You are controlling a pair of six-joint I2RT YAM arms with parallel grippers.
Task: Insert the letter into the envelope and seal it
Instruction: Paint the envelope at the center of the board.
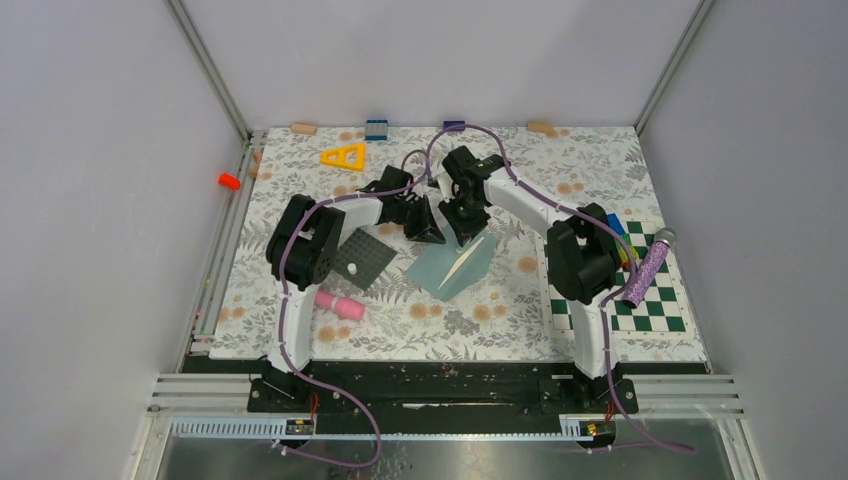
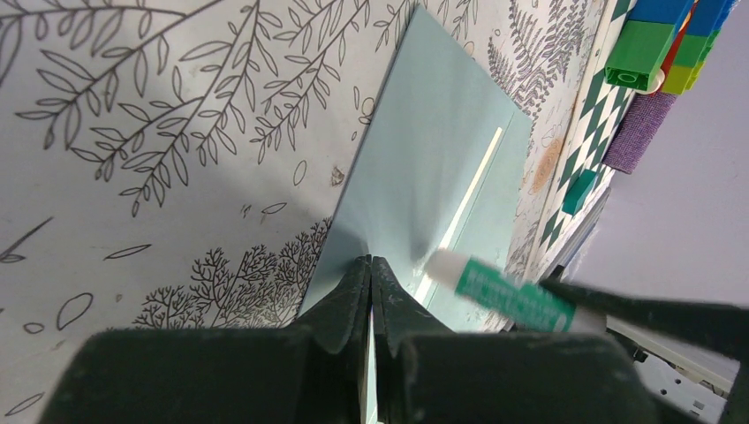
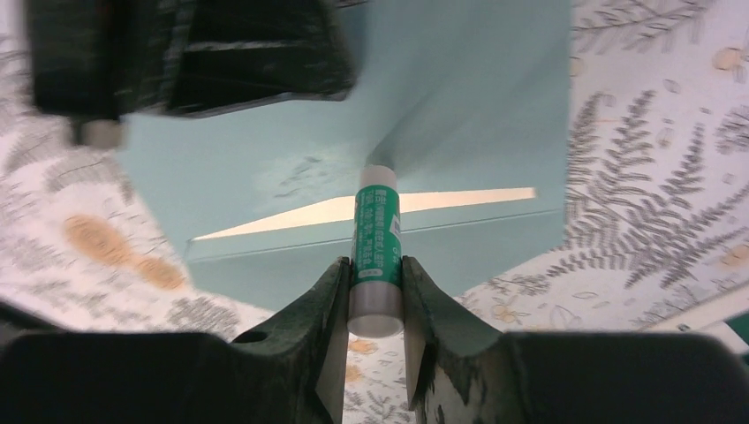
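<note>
- Top external view: the envelope (image 1: 452,265) lies on the floral bench, with both arms reaching in at its far edge. The left gripper (image 1: 428,232) is at its far-left corner and the right gripper (image 1: 466,222) is just beside it. A dark grey mat (image 1: 362,258) sits left of the envelope, and a checkered board (image 1: 645,300) is well off to its right.
- Left wrist view: the left gripper (image 2: 371,265) is closed, its tips pressing down on the envelope's body, in from the edge. A green-labelled glue stick (image 2: 503,287) comes in over the envelope from the right.
- Right wrist view: the right gripper (image 3: 373,265) clamps the glue stick (image 3: 376,231), whose white tip is at the envelope's body, across the opening from the flap. A cream strip (image 3: 442,198) shows along the opening, probably the letter already inside.
- Step in hand: gluing the envelope so it can be sealed.
- Next move: spread glue on the body along the opening while the left gripper steadies the paper. Then lift the stick clear, fold the flap over and press it down.
</note>
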